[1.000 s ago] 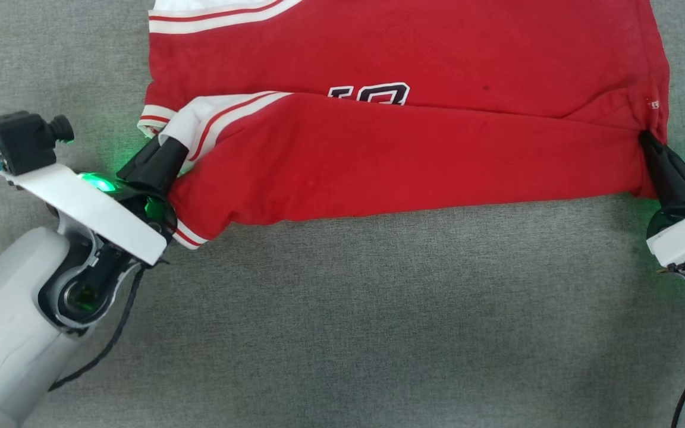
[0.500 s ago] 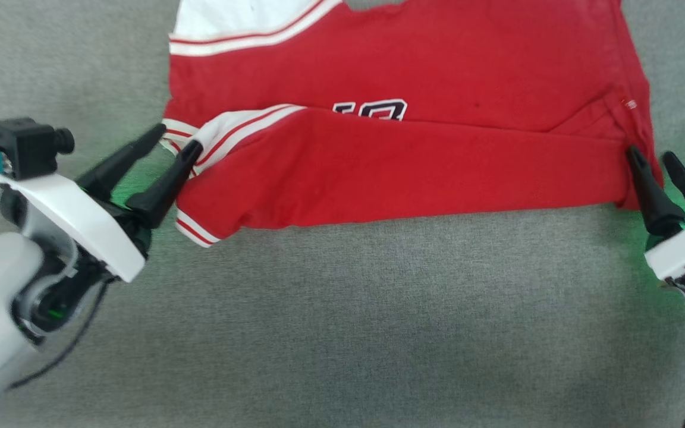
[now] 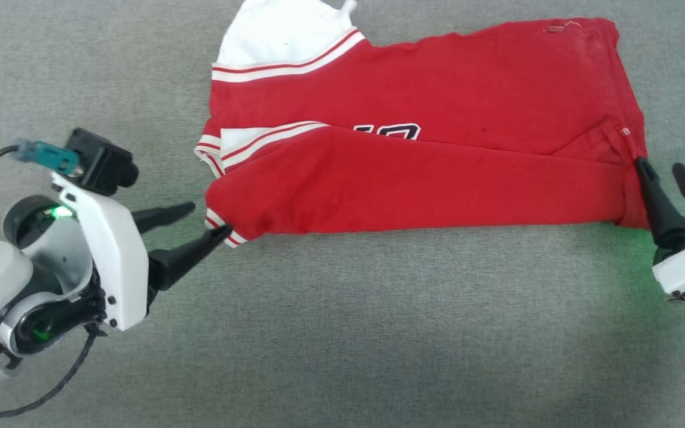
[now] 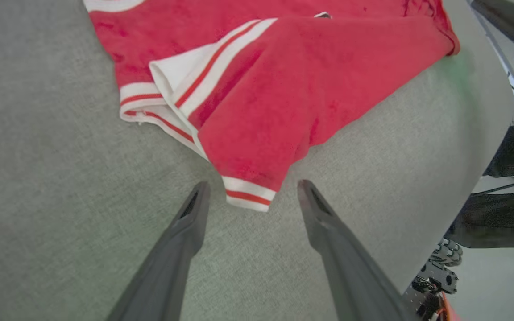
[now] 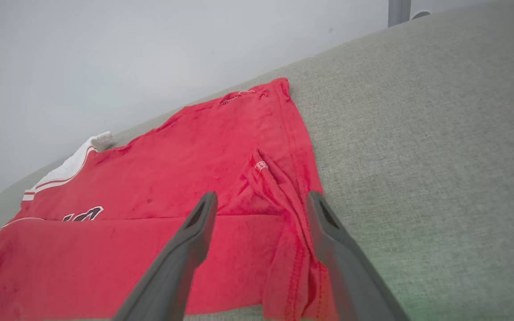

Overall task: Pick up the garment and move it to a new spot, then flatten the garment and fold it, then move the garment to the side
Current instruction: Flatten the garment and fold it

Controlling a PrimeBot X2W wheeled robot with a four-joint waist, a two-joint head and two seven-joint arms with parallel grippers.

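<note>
left gripper (image 3: 211,217) and right gripper (image 3: 659,164), both spread, flank the half-folded shirt (image 3: 426,178) by the table's (image 3: 342,333) far edge; a fingertip could snag it and drag the fold open.

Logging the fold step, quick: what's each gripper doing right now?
Left gripper: open, empty, astride the garment cuff.
Right gripper: open, empty, at its hem corner.

Light was bright, even, diffuse. Shadows: soft, faint, beneath the garment (image 3: 437,178) at its near edge. Green glow (image 3: 634,255) lay on the grey surface (image 3: 378,333) by the right gripper (image 3: 659,164). Wrist views bowed at the edges; fingers (image 4: 172,258) were blurred low down.
</note>
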